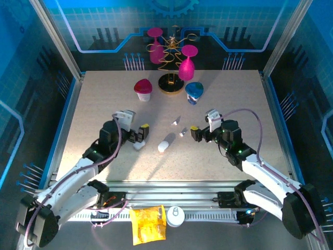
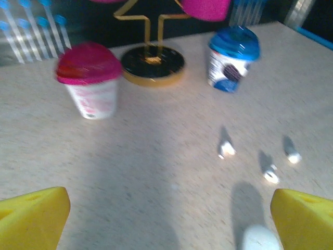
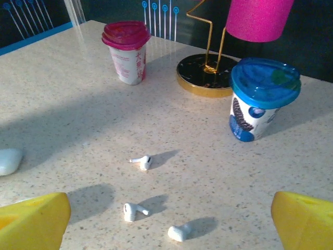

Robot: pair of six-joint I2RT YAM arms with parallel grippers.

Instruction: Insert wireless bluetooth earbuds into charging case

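I log a pink-lidded cup (image 1: 143, 89) and a blue-lidded cup (image 1: 194, 92) upright, flanking the gold stand (image 1: 170, 84) on the far tabletop (image 1: 93, 114); yellow packet (image 1: 148, 225) by the near rail (image 1: 171, 188)

Left pincer (image 1: 141, 135) spread wide, right pincer (image 1: 194, 134) spread wide, both angled inward

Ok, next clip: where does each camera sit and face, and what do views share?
Top external: above, behind the bases, looking down on the table; both arms, left gripper, right gripper.
Left wrist: low, facing the far edge; its yellow fingertips at the bottom corners.
Right wrist: the same, its yellow fingertips.
Shared: both wrist views take in the pink-lidded cup, blue-lidded cup, gold stand base and earbuds.
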